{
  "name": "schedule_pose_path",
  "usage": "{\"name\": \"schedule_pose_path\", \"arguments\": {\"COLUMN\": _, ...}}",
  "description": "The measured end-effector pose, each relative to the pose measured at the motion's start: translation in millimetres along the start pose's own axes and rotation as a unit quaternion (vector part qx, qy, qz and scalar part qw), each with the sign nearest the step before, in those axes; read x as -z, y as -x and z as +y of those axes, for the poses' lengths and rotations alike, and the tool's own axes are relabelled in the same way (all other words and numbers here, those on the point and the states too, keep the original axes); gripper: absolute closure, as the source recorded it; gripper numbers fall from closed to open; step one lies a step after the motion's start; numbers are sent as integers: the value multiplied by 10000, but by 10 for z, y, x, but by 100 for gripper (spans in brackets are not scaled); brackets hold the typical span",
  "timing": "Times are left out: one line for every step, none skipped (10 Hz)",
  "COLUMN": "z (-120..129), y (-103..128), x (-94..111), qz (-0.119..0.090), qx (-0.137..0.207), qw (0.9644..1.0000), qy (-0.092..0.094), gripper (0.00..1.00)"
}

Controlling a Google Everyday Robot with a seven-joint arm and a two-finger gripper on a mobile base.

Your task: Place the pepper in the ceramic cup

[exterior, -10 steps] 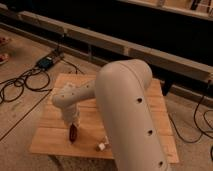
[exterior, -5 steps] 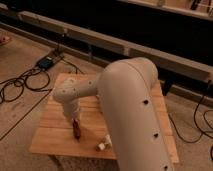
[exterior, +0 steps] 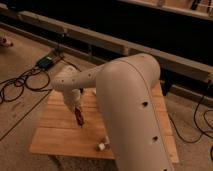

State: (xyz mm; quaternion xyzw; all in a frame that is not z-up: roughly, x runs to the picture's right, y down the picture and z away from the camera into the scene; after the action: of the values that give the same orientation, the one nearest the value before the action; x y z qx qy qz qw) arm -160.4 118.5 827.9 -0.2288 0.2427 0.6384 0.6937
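My gripper [exterior: 77, 111] hangs over the left part of the wooden table [exterior: 55, 135], below the arm's pale wrist. It is shut on the pepper [exterior: 79, 119], about a hand's width above the tabletop. The ceramic cup does not show; my bulky arm [exterior: 127, 105] covers the middle and right of the table.
A small white object [exterior: 101, 146] lies near the table's front edge, beside the arm. Black cables [exterior: 17, 85] and a blue-black box [exterior: 46, 62] lie on the floor at the left. A long low rail [exterior: 100, 37] runs behind the table.
The gripper with the pepper has moved up and to the right, away from the table's front left. The arm has swung with it.
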Motion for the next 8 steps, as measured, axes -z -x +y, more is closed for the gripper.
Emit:
{"name": "schedule_pose_path", "arguments": {"z": -12, "y": 113, "x": 66, "qz": -130, "qx": 54, "qw": 9999, "qy": -60, "gripper": 100}}
{"name": "schedule_pose_path", "arguments": {"z": -19, "y": 259, "x": 157, "qz": -297, "qx": 120, "qw": 9994, "qy": -120, "gripper": 100}}
{"name": "schedule_pose_path", "arguments": {"z": -25, "y": 362, "x": 224, "qz": -408, "qx": 155, "qw": 9989, "qy": -154, "gripper": 100}}
{"name": "schedule_pose_path", "arguments": {"z": -44, "y": 506, "x": 318, "qz": -556, "qx": 194, "qw": 9981, "qy": -203, "gripper": 100}}
{"name": "schedule_pose_path", "arguments": {"z": -72, "y": 634, "x": 399, "qz": -682, "qx": 226, "qw": 9971, "qy": -261, "gripper": 100}}
{"name": "schedule_pose_path", "arguments": {"z": -106, "y": 745, "x": 471, "qz": -795, "qx": 257, "qw": 9960, "qy": -329, "gripper": 100}}
{"name": "schedule_pose_path", "arguments": {"z": -165, "y": 913, "x": 579, "qz": -965, "qx": 298, "qw": 9939, "qy": -440, "gripper": 100}}
{"name": "schedule_pose_path", "arguments": {"z": -196, "y": 1004, "x": 637, "qz": -1065, "qx": 313, "qw": 9926, "qy": -501, "gripper": 100}}
